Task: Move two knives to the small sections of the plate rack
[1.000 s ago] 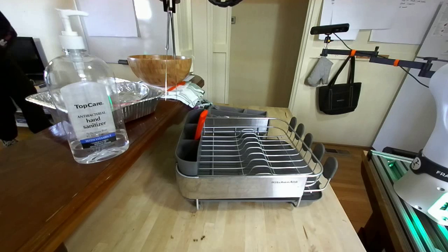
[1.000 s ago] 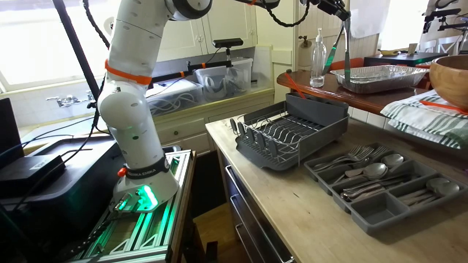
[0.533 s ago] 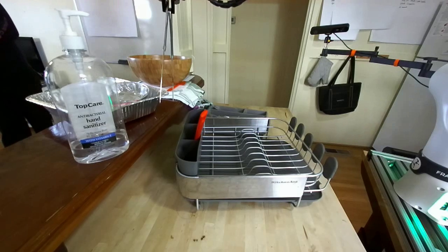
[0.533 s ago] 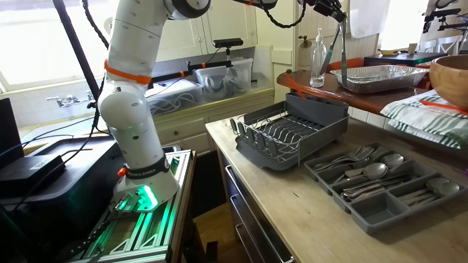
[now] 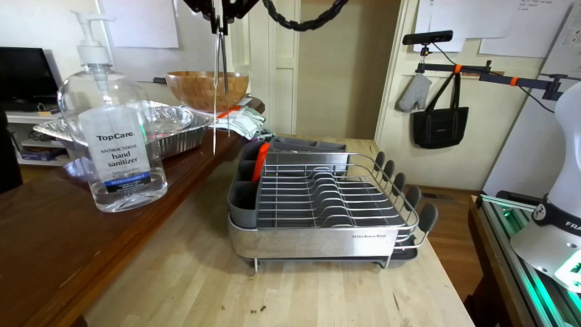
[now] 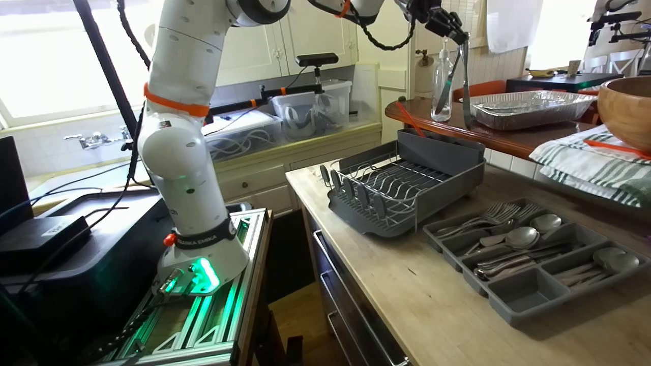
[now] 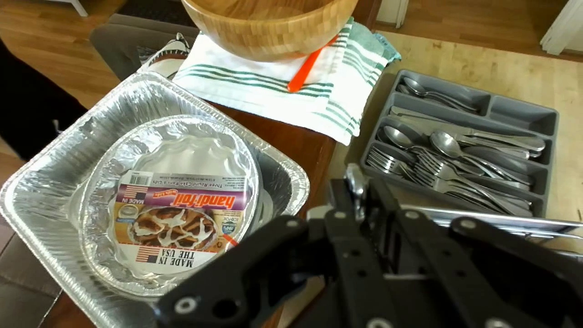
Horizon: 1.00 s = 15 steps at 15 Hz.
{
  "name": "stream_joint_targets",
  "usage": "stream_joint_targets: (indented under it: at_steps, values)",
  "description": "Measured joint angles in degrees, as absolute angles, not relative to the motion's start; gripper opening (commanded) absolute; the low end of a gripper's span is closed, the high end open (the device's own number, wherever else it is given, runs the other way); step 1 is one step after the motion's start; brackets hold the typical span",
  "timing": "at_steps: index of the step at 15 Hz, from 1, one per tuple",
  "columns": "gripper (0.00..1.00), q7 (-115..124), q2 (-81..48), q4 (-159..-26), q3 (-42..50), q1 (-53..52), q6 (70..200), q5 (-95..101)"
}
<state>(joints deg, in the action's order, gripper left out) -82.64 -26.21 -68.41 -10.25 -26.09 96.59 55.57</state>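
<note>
My gripper is shut on two silver knives, also seen in the other view of my gripper. One knife and the other knife hang blades down and spread apart at the tips; both show in an exterior view too, as a straight knife and a slanted knife. In the wrist view a handle end stands between the fingertips. The plate rack is on the wooden counter. Its small sections run along one end, lower than the blade tips. A red handle stands in one section.
A grey cutlery tray with forks, spoons and knives is beside the rack. A sanitizer bottle, foil pan and wooden bowl stand on the higher brown table along the counter. A striped towel lies by the bowl.
My gripper and the two hanging knives have moved down, coming closer to the rack's small sections. The person at the far left has moved mostly out of view. The rack has not moved.
</note>
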Motion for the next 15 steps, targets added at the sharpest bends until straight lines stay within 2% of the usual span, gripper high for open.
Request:
stream_joint_targets:
  at_steps: [7, 15]
  values:
    - [0.04, -76.52, -20.89, -74.47, -9.63, -28.47, 91.47, 59.41]
    - [0.04, -76.93, -20.85, -78.24, -10.36, -23.17, 94.68, 59.41]
